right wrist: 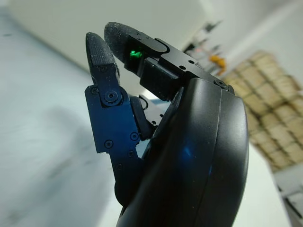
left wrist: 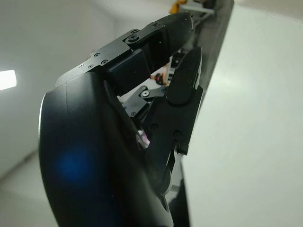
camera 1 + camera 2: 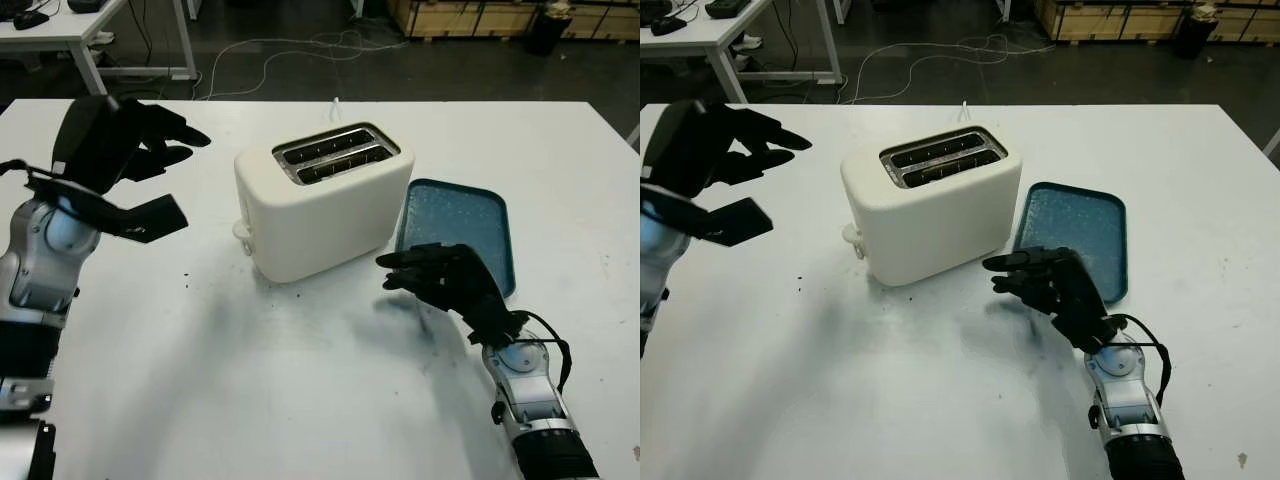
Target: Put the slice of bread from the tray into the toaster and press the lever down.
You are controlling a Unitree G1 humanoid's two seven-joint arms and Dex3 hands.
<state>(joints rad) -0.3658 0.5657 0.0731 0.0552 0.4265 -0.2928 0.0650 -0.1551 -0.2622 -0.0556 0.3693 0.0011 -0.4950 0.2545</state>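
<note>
A cream two-slot toaster [image 3: 320, 205] stands mid-table. Its slots [image 3: 333, 154] look dark, and I cannot tell whether bread sits inside. Its lever knob [image 3: 241, 231] sits low on the end facing my left side. To the right of the toaster lies the blue tray [image 3: 470, 215], most of its floor showing. My left hand [image 3: 178, 178] is raised above the table to the left of the toaster, open and holding nothing. Just in front of the tray's near edge, off the toaster's front right corner, my right hand [image 3: 408, 272] hovers open.
The white table [image 3: 250, 400] carries a few dark crumbs [image 3: 290, 292] near the toaster's front. A white cord [image 3: 335, 103] runs off the far edge. Beyond it are a desk [image 3: 90, 30], floor cables [image 3: 330, 45] and wooden crates [image 3: 470, 15].
</note>
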